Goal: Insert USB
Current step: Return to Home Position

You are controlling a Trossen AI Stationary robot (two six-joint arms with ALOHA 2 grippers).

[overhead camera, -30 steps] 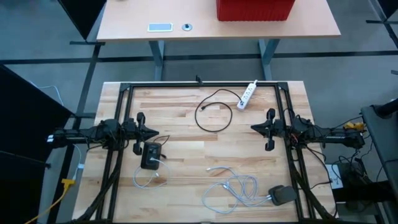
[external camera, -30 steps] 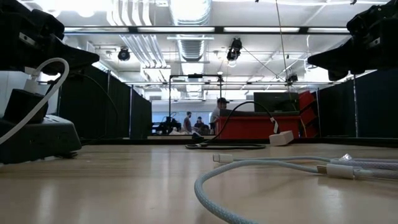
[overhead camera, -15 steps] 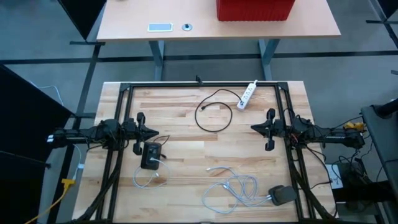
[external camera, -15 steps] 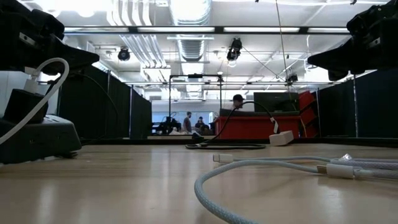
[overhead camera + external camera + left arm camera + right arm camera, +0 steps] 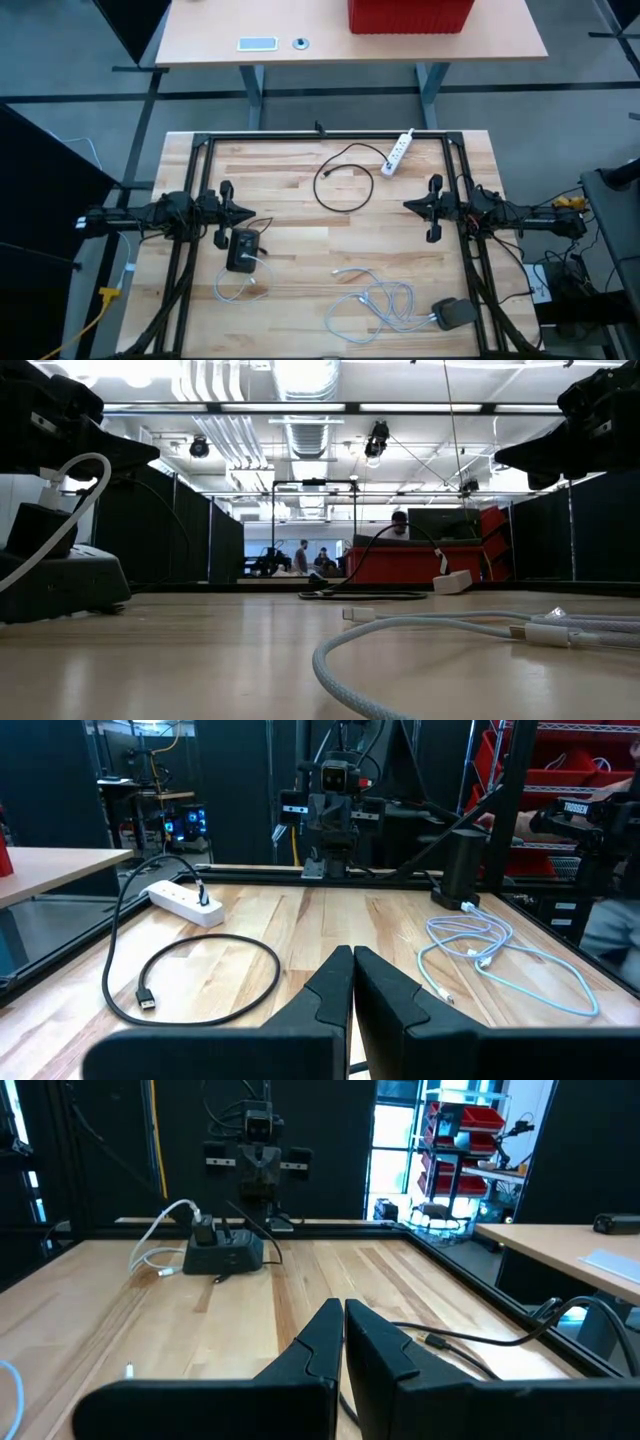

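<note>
Black outlet extension (image 5: 455,313) right front corner; white cable (image 5: 385,303) coiled, touching.

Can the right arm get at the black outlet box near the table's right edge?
Probably yes: the right gripper hangs shut over the table, with nothing between it and the outlet box; white cables lie beside it.

Black outlet extension (image 5: 55,585) cut by left edge.

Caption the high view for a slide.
Left claw and right claw parked shut; white cables run to the outlet extension.
</note>
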